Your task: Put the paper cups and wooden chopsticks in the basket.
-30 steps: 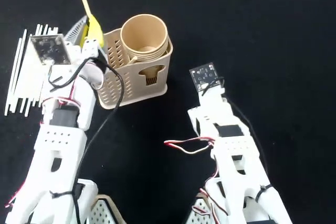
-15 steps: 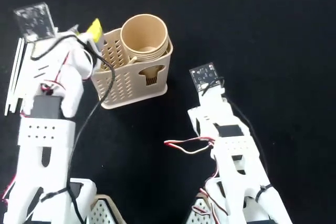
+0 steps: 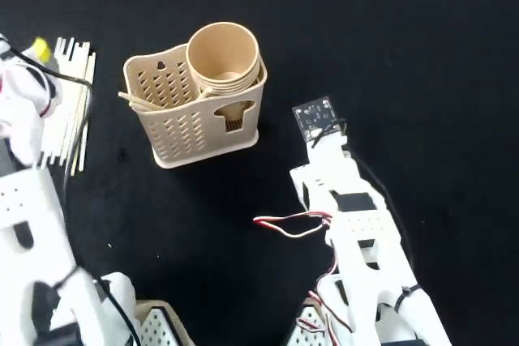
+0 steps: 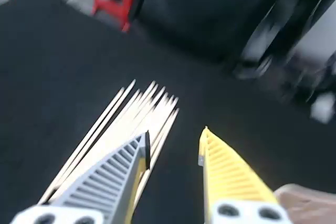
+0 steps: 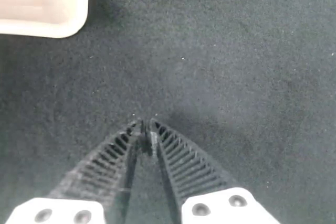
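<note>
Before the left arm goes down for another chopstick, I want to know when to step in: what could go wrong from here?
1. The chopsticks lie packed side by side close by the open left gripper, so it may pinch several or scatter them.
2. Two chopsticks already lie tilted in the basket compartment beside the paper cups; the next could catch on them and fall outside.

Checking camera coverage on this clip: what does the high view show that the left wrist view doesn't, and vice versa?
High view: cups stacked in the basket, two chopsticks in its other compartment, and the right arm. Left wrist view: its tool open, and a red frame beyond the table. Both: the loose chopsticks on the black table.
</note>
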Robot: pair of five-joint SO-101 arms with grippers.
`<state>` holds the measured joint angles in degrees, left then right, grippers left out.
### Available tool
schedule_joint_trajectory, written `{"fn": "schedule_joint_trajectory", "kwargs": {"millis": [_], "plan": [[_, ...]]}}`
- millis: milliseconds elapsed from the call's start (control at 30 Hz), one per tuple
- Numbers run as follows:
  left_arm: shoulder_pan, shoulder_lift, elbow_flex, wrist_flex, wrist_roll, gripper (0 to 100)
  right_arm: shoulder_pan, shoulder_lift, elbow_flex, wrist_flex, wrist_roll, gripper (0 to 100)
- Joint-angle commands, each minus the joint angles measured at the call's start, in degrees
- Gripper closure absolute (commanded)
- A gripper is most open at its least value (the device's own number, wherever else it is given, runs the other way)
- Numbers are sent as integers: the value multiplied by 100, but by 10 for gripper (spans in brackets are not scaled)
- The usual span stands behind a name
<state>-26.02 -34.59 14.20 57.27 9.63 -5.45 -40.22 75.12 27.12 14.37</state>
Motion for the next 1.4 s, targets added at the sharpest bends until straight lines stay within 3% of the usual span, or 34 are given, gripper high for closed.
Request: {"fn": "schedule_joint_trajectory", "kwargs": {"millis": [0,300,833,1033,1367], "plan": [[-101,1477,-998,730,-870,829,-88,-171,-57,-105,18,984],[-127,5231,-3846,1978,-1600,830,-79,-171,-57,-105,18,984],[-277,10629,-9727,3121,-2092,831,-88,-171,-48,-105,316,984],[-242,11191,-10976,3552,-2084,972,-88,-171,-48,-105,316,984],[-13,10101,-10958,4325,-2075,971,-88,-171,-48,-105,325,985]]}}
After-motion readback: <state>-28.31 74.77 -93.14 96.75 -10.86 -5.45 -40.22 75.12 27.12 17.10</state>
